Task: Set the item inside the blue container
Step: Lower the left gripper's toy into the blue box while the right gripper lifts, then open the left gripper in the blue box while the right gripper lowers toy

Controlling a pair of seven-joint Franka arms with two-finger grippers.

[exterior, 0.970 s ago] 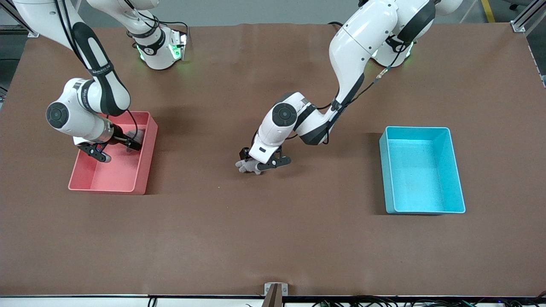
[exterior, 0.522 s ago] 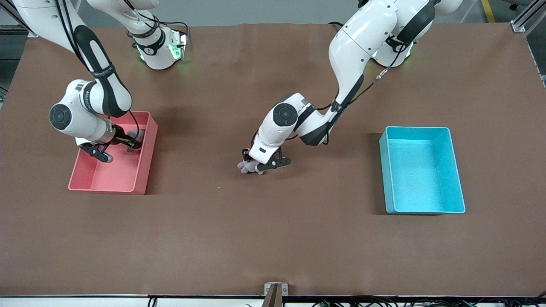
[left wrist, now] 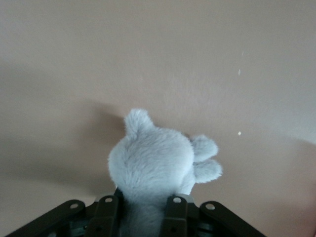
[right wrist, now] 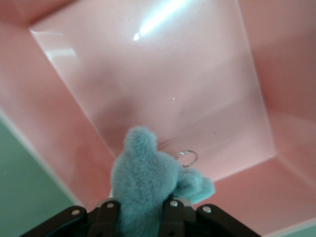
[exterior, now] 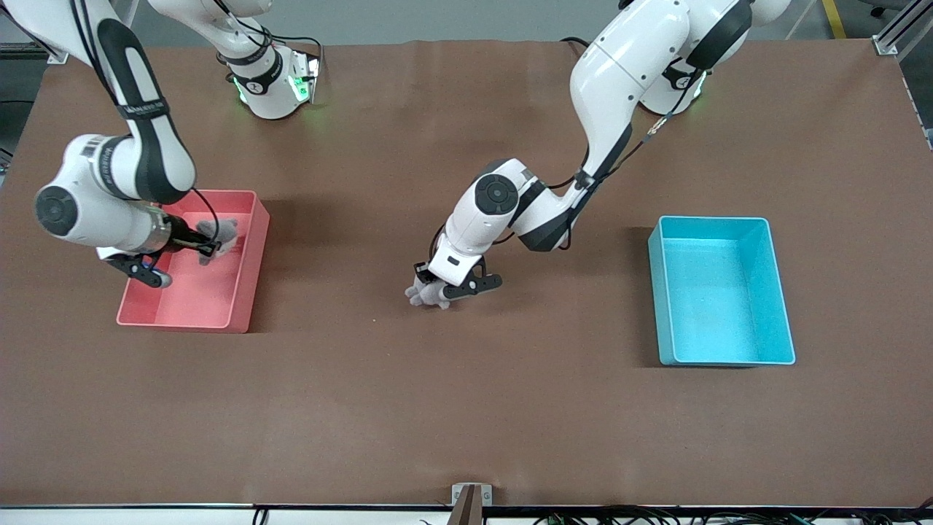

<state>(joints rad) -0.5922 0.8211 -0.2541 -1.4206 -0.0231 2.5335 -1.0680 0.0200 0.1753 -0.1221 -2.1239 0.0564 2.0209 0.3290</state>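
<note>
Right now you have both arms busy, each clamped on a small grey plush toy.

Left gripper (exterior: 437, 290): down at the middle of the brown table (exterior: 466, 408), jaws closed on a grey plush (exterior: 426, 294). Your left wrist view shows the plush (left wrist: 154, 168) pinched between the two black fingers (left wrist: 175, 217), its fuzzy body, one ear-like tip and two stubby paws sticking out past them. From the front camera you cannot tell whether the toy rests on the table or is just clear of it; its shadow sits close under it.

Right gripper (exterior: 200, 248): over the pink bin (exterior: 244, 284) at the right arm's end of the table, jaws closed on a second grey plush (exterior: 219, 232). In your right wrist view that plush (right wrist: 148, 185) hangs from the fingers above the bin's floor (right wrist: 163, 84), a small metal ring (right wrist: 187, 158) showing beside it. The toy is inside the outline of the bin, up near the rim level on the side farther from the front camera.

Blue container (exterior: 781, 292): at the left arm's end of the table, upright, well apart from both grippers and both toys. Nothing visible inside it. The left gripper sits between the pink bin and the blue container, closer to the middle of the table.
</note>
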